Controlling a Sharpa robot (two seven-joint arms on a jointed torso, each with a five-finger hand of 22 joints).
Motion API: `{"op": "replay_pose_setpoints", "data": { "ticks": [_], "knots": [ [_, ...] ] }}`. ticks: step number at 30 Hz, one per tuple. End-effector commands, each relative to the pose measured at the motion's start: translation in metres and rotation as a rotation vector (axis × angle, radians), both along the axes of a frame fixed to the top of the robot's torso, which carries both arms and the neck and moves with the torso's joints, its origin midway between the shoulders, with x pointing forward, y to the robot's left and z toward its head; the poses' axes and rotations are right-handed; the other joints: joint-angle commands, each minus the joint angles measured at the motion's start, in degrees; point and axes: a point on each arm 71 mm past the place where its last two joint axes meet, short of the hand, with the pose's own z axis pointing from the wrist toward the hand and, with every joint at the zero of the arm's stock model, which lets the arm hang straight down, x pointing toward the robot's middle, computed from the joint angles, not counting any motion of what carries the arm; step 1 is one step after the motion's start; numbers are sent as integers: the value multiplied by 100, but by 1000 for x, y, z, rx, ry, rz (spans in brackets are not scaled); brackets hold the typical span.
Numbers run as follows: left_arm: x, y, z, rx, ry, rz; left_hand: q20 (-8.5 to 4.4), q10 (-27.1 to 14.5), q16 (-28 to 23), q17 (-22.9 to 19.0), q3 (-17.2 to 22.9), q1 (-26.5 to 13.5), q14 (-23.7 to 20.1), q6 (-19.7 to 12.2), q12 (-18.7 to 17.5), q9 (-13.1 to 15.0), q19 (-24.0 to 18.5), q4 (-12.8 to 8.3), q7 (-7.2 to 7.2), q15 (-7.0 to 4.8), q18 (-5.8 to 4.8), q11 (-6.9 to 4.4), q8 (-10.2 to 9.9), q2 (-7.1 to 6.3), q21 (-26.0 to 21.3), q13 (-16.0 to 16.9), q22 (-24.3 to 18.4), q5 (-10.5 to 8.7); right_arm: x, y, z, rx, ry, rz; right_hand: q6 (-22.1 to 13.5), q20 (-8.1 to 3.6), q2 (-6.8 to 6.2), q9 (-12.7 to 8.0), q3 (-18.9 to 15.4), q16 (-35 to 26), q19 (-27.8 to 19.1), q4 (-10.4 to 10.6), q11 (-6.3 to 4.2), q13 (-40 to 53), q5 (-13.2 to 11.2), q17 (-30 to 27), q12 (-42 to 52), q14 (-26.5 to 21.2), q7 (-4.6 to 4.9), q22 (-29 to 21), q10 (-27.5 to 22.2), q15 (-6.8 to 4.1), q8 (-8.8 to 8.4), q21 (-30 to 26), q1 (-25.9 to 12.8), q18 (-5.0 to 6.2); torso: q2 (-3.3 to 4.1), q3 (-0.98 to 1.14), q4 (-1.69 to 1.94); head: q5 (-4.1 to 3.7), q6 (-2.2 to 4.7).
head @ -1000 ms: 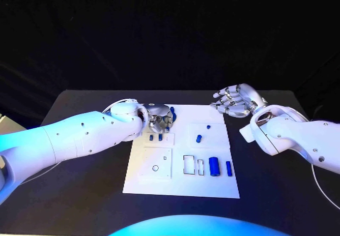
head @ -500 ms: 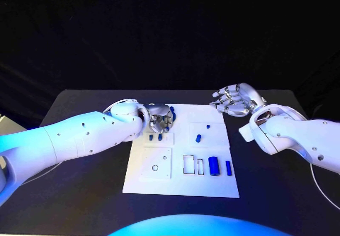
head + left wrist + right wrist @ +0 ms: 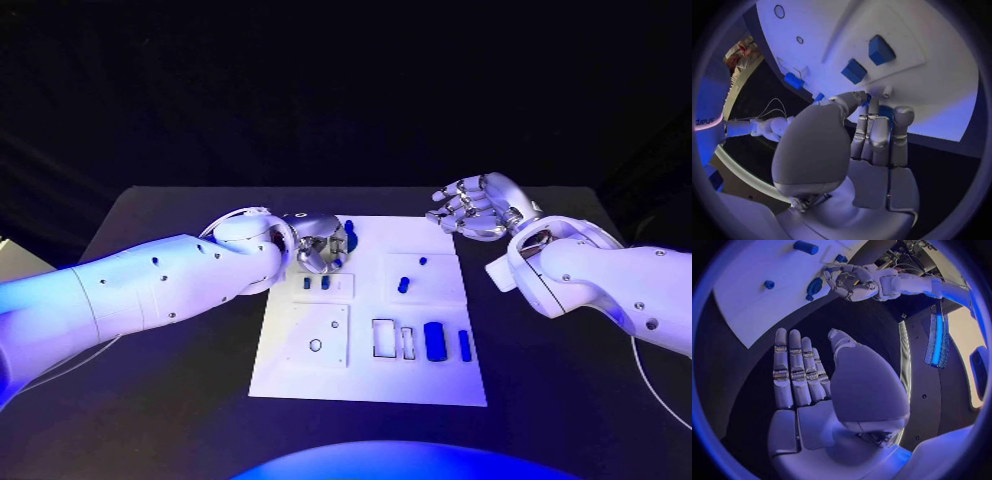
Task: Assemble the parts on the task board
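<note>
The white task board (image 3: 368, 372) lies in the middle of the black table. My left hand (image 3: 320, 247) hovers over the board's far left corner, its fingers curled around a blue part (image 3: 349, 233). The left wrist view shows that part (image 3: 884, 111) between the thumb and the fingers (image 3: 878, 135). Two small blue blocks (image 3: 315, 283) stand in the board just in front of that hand. My right hand (image 3: 476, 207) is held off the board's far right corner with flat, spread fingers (image 3: 795, 367) and nothing in it.
Other blue parts sit on the board: two small ones (image 3: 411, 274) in the middle and two cylinders (image 3: 447, 343) at the near right. Dark-outlined slots (image 3: 387, 336) and a round hole (image 3: 316, 343) lie at the near side. Bare table surrounds the board.
My left arm has stayed at about the same height with the blue part still held. My right hand has stayed where it was.
</note>
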Motion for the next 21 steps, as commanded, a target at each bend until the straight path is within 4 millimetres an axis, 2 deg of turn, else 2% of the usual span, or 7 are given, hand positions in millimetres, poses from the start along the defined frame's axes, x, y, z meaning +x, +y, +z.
{"op": "replay_pose_setpoints", "data": {
  "ticks": [1, 8, 14, 16, 21],
  "knots": [
    [-3, 2, 7, -63, 20, 6, 0, 44, 20, -8, 4, -49, 28, 42, -45, 10, 1, -36, -11, -6, -67, 13, -14, -7, 24, -4, 3, 1, -1, 1, 1, 2, -13, 11, -23, -2, -54, -6, 39, -19, -31, 8, 52, -8, 22, -8, -38, 3, 90, -5, 1, 42, 25, -21, 16, 33, -2, 5, 10, -9, -7],
    [-7, 19, 13, -70, 66, 35, 6, 94, 20, -29, -31, -189, 33, 83, -130, 24, -10, -27, -17, -1, -68, 14, -61, -34, 17, -26, -3, -6, -1, 0, 0, 2, -13, 9, -26, 3, -55, -9, 45, -37, -39, 5, 56, -29, 24, -23, -44, -1, 94, -39, -6, 47, 26, -21, 20, 33, -12, 11, 18, 17, -27],
    [-6, 32, 13, -61, 82, 61, 7, 100, 21, -28, -38, -209, 34, 87, -143, 26, -16, -25, -18, -1, -66, 14, -68, -38, 11, -29, -11, -7, -1, -1, -1, 1, -10, 7, -30, 7, -57, -11, 48, -50, -46, 4, 60, -44, 25, -34, -50, -5, 97, -65, -13, 51, 26, -21, 22, 33, -10, 4, 33, 8, -39],
    [-6, 35, 13, -52, 87, 68, 7, 100, 21, -28, -38, -209, 34, 87, -143, 26, -16, -25, -18, -1, -66, 14, -68, -38, 11, -29, -11, -7, -1, -1, -2, 2, -8, 7, -31, 8, -57, -12, 48, -54, -48, 4, 61, -48, 25, -37, -51, -7, 98, -72, -15, 52, 26, -21, 22, 33, -9, 1, 21, 25, -41],
    [-3, 40, 11, -31, 88, 83, 7, 107, 23, -26, -40, -217, 36, 91, -153, 28, -18, -28, -21, -1, -66, 12, -74, -40, 9, -32, -14, -6, -1, -1, -3, 2, -6, 7, -34, 12, -59, -15, 51, -69, -55, 3, 65, -64, 25, -48, -56, -12, 102, -99, -23, 57, 26, -21, 24, 33, -8, 9, 8, 41, -36]
  ]
}}
